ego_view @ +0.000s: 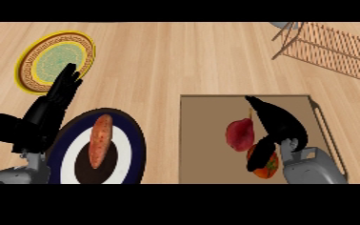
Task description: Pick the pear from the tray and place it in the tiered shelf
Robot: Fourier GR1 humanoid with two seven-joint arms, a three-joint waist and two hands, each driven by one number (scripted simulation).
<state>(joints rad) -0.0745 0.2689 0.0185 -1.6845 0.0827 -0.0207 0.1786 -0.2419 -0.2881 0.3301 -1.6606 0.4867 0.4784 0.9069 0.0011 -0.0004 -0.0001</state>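
Pear (240,134) — dark red, stem up — beside right hand (280,124).

My right hand (280,124) reaches up from the lower right, fingers stretched forward and thumb curled down. My left hand (60,93) rests at the left, fingers straight and together, pointing up, forearm below.
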